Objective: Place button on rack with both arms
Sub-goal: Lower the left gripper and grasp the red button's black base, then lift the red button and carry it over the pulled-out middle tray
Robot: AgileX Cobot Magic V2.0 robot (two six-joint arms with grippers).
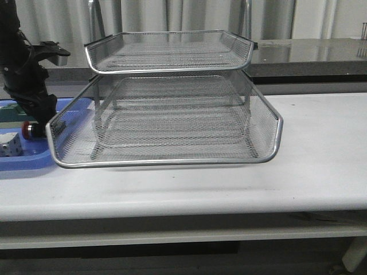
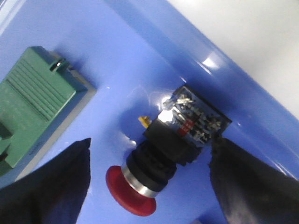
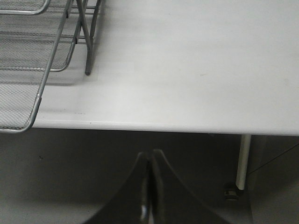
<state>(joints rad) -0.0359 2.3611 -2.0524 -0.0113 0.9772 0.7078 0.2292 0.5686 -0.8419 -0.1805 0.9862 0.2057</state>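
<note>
Red-capped button (image 2: 170,151) lying on its side in the blue tray (image 2: 140,56) near its edge, sitting crosswise between the spread-open left gripper (image 2: 149,182) fingers, not touching. Right gripper (image 3: 148,186) hanging pinched closed off the bench's front edge, well away. Rack (image 1: 166,114) waiting empty.

button (image 1: 27,128): partly hidden behind rack | green part (image 2: 32,107): cut by edge
</note>
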